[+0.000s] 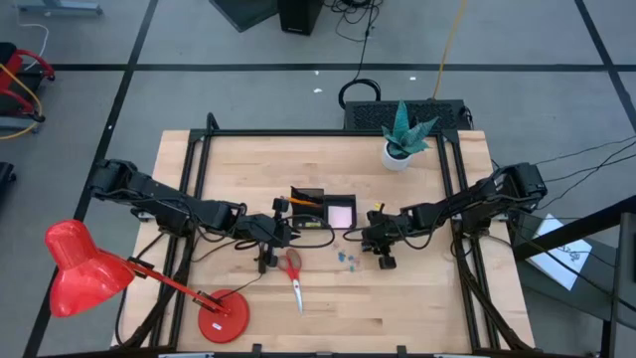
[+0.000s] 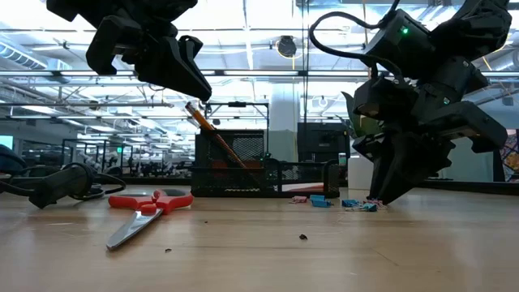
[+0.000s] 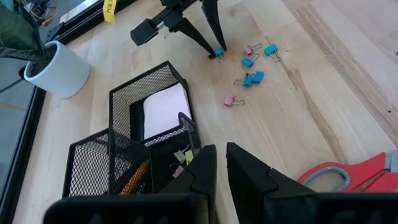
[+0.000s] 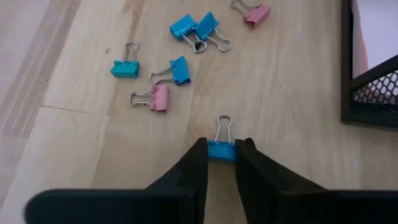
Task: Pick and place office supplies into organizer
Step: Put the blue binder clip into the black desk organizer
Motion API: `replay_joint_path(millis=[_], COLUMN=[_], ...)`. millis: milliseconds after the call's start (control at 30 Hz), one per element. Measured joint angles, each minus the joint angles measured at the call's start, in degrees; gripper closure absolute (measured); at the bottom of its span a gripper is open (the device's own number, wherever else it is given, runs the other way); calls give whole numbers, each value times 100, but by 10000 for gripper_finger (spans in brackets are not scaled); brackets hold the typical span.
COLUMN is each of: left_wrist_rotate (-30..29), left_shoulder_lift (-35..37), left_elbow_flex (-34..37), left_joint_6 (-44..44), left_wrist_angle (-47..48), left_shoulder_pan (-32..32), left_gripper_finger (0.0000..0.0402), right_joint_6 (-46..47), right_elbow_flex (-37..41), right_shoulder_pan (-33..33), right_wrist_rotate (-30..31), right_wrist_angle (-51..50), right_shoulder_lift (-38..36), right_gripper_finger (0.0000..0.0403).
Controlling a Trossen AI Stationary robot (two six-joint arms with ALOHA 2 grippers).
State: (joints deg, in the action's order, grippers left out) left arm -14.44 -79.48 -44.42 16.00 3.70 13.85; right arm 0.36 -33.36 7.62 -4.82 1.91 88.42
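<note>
Pale wooden desk [image 1: 427, 298] carries the black wire-mesh organizer [image 1: 323, 211] near its middle, toward the far edge, red-handled scissors [image 1: 294, 273] lying nearer the front edge. Left gripper [image 3: 221, 163] hovers just above the organizer, fingers slightly apart, empty. Right gripper [image 4: 221, 155] is down on the wood, pinching a small blue binder clip [image 4: 221, 150] by its body. Risk: that shallow nip on a slick clip could let it twist or pop free on the lift, scattering the loose blue and pink clips [image 4: 163, 74] close by.

Black mesh organizer [image 1: 320, 202] stood mid-table w/ pencil inside; red scissors [image 1: 294, 277] lay flat nearby; blue/pink clips [image 4: 177, 70] scattered beside.
</note>
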Motion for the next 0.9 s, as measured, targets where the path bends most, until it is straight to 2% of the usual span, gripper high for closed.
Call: replay_joint_path(millis=[167,400,600,733,900], left_wrist_rotate=[0,0,0,0,-1], left_shoulder_lift=[0,1,0,0,0], left_elbow_flex=[0,0,1,0,1], left_joint_6=[1,2,47,81,79], left_wrist_angle=[0,-9,-51,-56,-77], left_shoulder_pan=[0,0,0,0,16], left_gripper_finger=[355,355,355,355,355], right_joint_6=[-133,-168,-371,-657,-898], right_elbow_flex=[7,19,-359,-687,-1087], right_shoulder_pan=[-2,-2,0,-4,-76], right_wrist_rotate=[4,51,57,79,733], right_wrist_angle=[56,850,946,1001,1358], right_shoulder_lift=[0,37,28,22,20], right_gripper_finger=[364,339,363,361,345])
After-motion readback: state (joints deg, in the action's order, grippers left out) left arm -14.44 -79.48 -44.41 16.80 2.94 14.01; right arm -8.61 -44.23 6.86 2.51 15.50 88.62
